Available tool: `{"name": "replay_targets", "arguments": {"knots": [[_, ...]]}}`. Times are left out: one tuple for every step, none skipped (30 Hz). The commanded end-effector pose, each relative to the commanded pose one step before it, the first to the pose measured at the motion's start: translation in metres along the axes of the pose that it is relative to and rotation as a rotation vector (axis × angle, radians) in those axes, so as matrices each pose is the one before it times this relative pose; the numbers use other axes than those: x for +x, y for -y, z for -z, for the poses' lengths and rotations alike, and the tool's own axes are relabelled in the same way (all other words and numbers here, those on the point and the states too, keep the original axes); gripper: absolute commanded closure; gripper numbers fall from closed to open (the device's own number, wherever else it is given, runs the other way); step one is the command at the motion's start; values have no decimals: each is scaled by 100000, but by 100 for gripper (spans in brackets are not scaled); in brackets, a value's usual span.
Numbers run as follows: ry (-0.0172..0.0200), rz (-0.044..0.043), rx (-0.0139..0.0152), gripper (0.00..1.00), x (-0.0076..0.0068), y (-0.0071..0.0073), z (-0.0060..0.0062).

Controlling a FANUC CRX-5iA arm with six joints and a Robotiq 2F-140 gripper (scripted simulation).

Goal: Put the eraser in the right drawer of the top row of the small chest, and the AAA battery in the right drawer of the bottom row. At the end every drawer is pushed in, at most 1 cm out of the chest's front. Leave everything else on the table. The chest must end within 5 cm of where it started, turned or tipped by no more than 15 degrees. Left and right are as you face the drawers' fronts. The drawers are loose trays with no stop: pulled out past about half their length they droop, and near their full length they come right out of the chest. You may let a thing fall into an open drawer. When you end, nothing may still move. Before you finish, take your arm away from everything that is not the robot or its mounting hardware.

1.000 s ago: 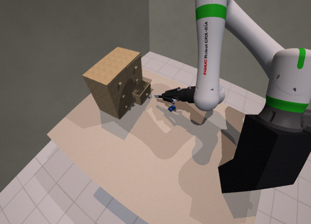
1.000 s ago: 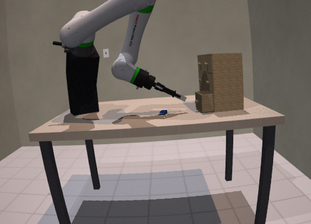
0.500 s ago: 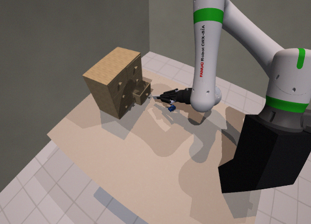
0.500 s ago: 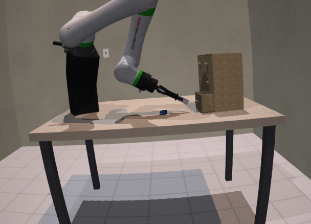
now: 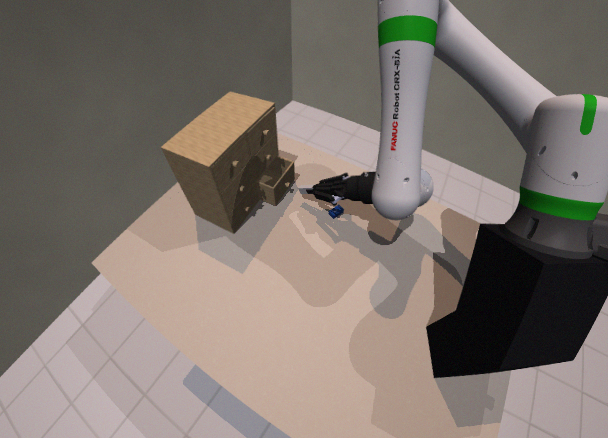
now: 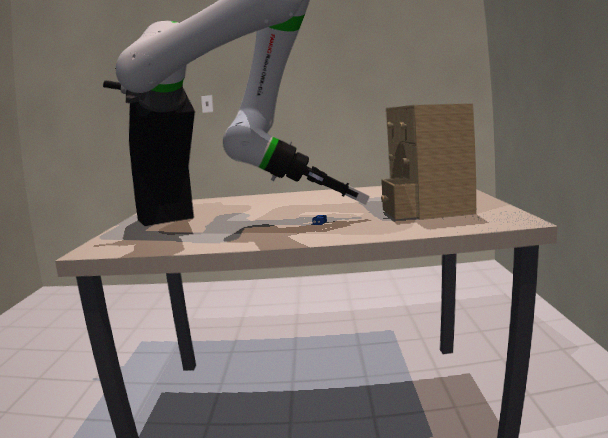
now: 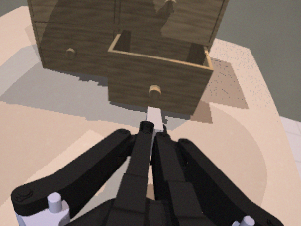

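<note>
Chest (image 5: 200, 182) (image 6: 445, 162) (image 7: 74, 37) near far table edge; bottom-right drawer (image 5: 282, 189) (image 6: 400, 200) (image 7: 158, 81) out, other visible drawers in. In wrist view, drawer at 12 o'clock of gripper (image 5: 311, 190) (image 6: 362, 198) (image 7: 154, 119); open table to either side. Gripper narrow, fingers together, holding a thin white object, tips near the drawer knob (image 5: 287, 184) (image 6: 384, 198) (image 7: 154, 91); contact can't tell. Small blue object (image 5: 336, 211) (image 6: 319, 220) on table (image 5: 280, 342) (image 6: 300, 257) (image 7: 45, 139), top view, about 5 o'clock of fingertips. Eraser, battery: can't identify. Tiled floor (image 5: 125, 382) (image 6: 320, 307), plain walls.
</note>
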State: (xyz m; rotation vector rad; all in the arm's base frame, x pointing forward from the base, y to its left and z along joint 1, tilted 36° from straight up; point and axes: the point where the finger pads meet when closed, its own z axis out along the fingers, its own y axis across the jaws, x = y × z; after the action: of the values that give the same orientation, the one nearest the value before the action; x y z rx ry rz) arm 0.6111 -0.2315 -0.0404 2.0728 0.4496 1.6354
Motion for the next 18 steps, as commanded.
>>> {"name": "replay_targets", "arguments": {"knots": [[-6,-2,3,100,8,5,3],[0,0,0,100,0,0,-1],[0,0,0,100,1,0,-1],[0,0,0,100,2,0,-3],[0,0,0,100,2,0,-4],[0,0,0,100,4,0,-6],[0,0,0,100,5,0,-9],[0,0,0,100,7,0,-11],[0,0,0,100,8,0,-14],[0,0,0,100,0,0,0],[0,0,0,100,0,0,0],[0,0,0,100,10,0,-18],[0,0,0,100,12,0,-21],[0,0,0,100,14,0,-25],[0,0,0,100,16,0,-29],[0,0,0,100,19,0,-33],[0,0,0,100,21,0,-37],[0,0,0,100,24,0,-41]]}}
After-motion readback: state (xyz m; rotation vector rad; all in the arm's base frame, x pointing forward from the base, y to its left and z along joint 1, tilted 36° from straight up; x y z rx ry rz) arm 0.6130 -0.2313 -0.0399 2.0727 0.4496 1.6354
